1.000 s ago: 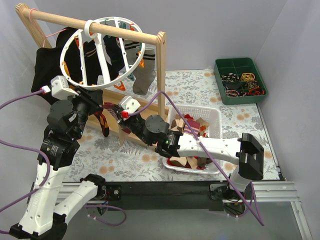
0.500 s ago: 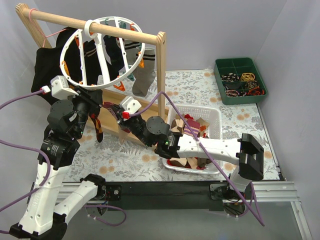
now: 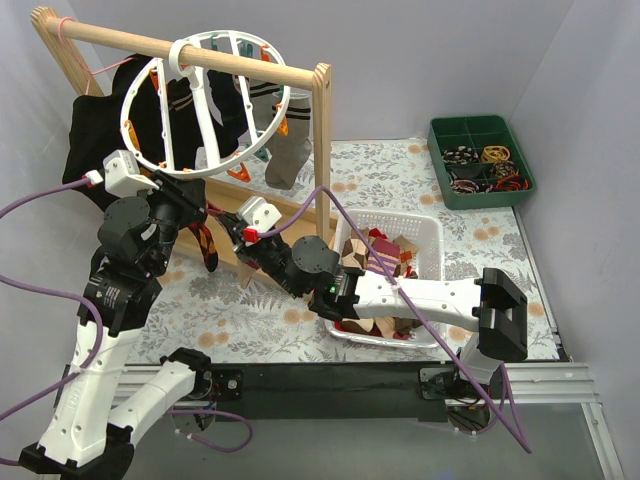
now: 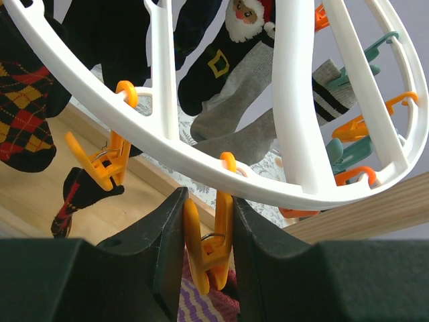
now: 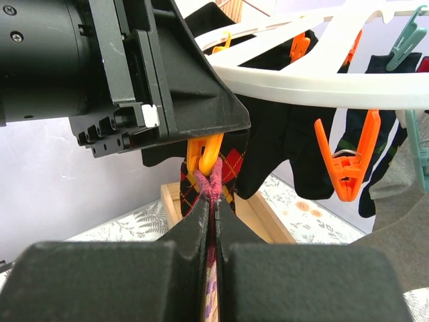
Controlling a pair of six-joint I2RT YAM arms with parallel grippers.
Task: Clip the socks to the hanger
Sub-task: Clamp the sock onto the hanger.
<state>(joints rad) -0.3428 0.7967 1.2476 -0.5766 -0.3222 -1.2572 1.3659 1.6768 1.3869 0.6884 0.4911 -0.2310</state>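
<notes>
Risk: the maroon fabric sock with purple stripes (image 5: 209, 188) meets the orange plastic clothespin (image 5: 205, 155) by its top edge only. If the left gripper (image 4: 208, 251) lets go early, the pin likely nips a fringe and the sock drops.
Left gripper: raised, clamped on that pin at 6 o'clock of the white plastic ring hanger (image 4: 268, 184).
Right gripper (image 5: 213, 221): closed on the sock, just under the pin.

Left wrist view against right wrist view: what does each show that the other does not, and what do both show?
Only the left wrist shows the left gripper squeezing the orange clothespin from both sides, and a Santa sock behind. Only the right wrist shows the right gripper shut on the maroon sock, its top edge at the pin's mouth. Both show the white hanger, that clothespin and the sock.
</notes>
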